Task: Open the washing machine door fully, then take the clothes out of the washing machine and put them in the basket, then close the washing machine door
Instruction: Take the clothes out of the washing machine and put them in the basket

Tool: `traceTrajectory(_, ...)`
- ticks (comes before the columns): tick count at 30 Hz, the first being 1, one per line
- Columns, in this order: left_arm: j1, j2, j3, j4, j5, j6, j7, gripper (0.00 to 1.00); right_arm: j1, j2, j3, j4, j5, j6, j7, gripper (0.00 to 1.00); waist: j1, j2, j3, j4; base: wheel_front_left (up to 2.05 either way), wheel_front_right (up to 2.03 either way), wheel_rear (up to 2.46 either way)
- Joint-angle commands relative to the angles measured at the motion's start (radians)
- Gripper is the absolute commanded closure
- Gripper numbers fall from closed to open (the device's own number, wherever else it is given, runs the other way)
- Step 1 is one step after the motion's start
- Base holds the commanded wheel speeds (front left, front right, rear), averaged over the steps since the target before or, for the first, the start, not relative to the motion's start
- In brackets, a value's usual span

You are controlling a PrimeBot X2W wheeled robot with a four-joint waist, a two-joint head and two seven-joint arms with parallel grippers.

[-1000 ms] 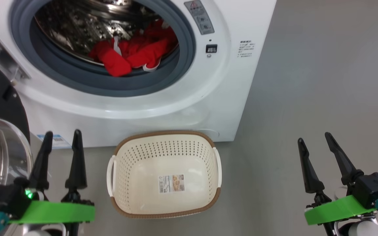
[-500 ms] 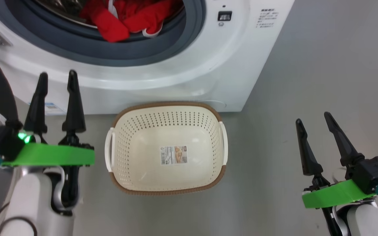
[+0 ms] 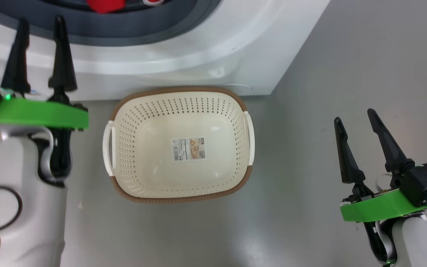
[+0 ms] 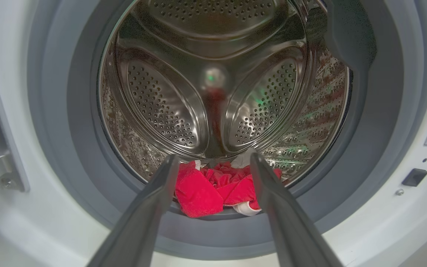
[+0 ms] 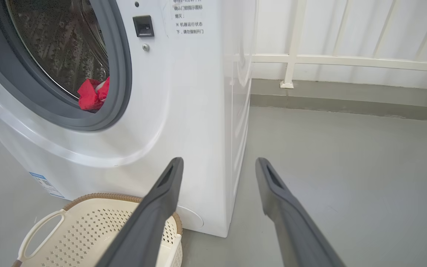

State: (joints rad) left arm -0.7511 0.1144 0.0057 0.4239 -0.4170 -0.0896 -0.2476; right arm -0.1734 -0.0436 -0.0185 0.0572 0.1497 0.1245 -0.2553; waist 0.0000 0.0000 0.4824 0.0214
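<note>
Left pincer (image 4: 213, 157) agape — clothes (image 4: 208, 189) at drum (image 4: 213, 74) edge.

— Is it bright enough?
— Bright and even; shadows are soft. The steel drum (image 4: 213, 92) glints, and the floor (image 3: 302, 230) has a pale sheen.
— Sharp?
— My left gripper (image 4: 213, 157) blurs up close, and my wrist views bow at the edges.

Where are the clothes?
Left wrist view, centre: the clothes lie at the drum's front bottom, spilling onto the grey ring, framed by the open left gripper.
</note>
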Motion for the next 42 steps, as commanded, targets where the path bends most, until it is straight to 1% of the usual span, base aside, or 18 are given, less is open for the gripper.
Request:
traceTrajectory(1, -0.037, 0.043, 0.024, -0.005, -0.007, 0.003, 0.001, 0.0, -0.018, -0.007, 0.027, -0.028, -0.017, 0.006, -0.006, 0.0, 0.0, 0.0, 0.041, -0.012, 0.0, 0.0, 0.0)
traceTrajectory(12, -0.26, 0.053, -0.009, 0.185, -0.011, -0.018, -0.007, 0.0, -0.046, -0.007, 0.017, -0.042, -0.038, 0.006, -0.006, 0.0, 0.0, 0.0, 0.118, 0.0, 0.0, 0.0, 0.0)
traceTrajectory(17, -0.348, 0.069, -0.022, 0.277, -0.001, -0.024, -0.01, 0.0, -0.063, -0.007, 0.012, -0.05, -0.045, 0.006, -0.006, 0.0, 0.0, 0.0, 0.145, -0.009, 0.0, 0.0, 0.0)
traceTrajectory(30, -0.552, 0.076, -0.05, 0.465, -0.001, -0.032, -0.007, 0.0, -0.091, -0.007, 0.005, -0.067, -0.047, 0.006, -0.006, 0.0, 0.0, 0.0, 0.227, -0.034, 0.0, 0.0, 0.0)
traceTrajectory(34, -0.615, 0.079, -0.07, 0.539, 0.007, -0.033, 0.015, 0.0, -0.094, -0.007, 0.0, -0.069, -0.044, 0.006, -0.006, 0.0, 0.0, 0.0, 0.236, -0.042, 0.0, 0.0, 0.0)
traceTrajectory(38, -0.675, 0.08, -0.088, 0.613, 0.019, -0.018, 0.049, 0.0, -0.092, -0.007, -0.006, -0.07, -0.038, 0.006, -0.006, 0.0, 0.0, 0.0, 0.243, -0.051, 0.0, 0.0, 0.0)
traceTrajectory(42, -0.719, 0.091, -0.131, 0.685, 0.057, -0.003, 0.1, 0.0, -0.091, -0.007, 0.006, -0.066, -0.029, 0.006, -0.006, 0.0, 0.0, 0.0, 0.245, -0.065, 0.0, 0.0, 0.0)
